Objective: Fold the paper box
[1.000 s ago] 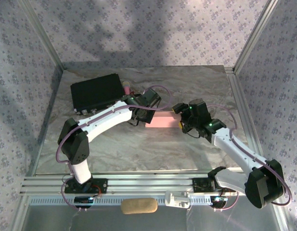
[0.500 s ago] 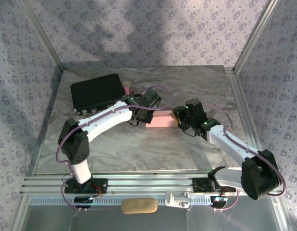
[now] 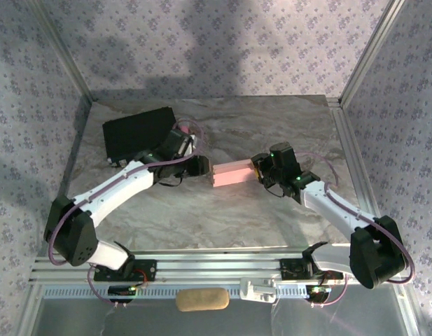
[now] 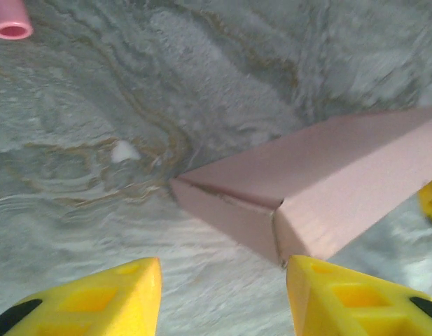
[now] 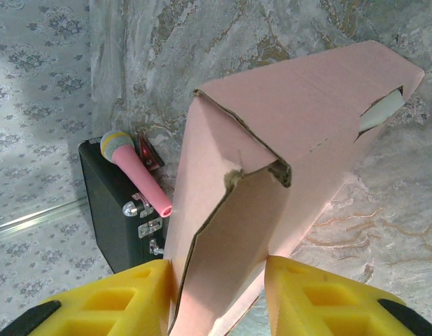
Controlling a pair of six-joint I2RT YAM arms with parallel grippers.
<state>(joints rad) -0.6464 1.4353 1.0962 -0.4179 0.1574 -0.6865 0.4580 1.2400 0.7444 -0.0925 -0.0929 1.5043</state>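
Holding the box [image 3: 233, 173] by its right end, the right gripper [image 5: 219, 280] sat clamped across the end flap, with cardboard filling the gap between its fingers [image 5: 110, 301]. Left gripper [image 4: 223, 294] was half open, just short of the box's left end, touching nothing. Box lay mid-table [image 3: 286, 126], right of the case [image 3: 135, 133].

Risk: the near end flap gaped (seam not tucked), so a hard squeeze could crush the thin wall or pop the flap. A left push against the pinned end could buckle it.

Right wrist showed that seam, a white slit at the far end, and a mic [image 5: 135, 171] by the case. The top view resolved neither gap.
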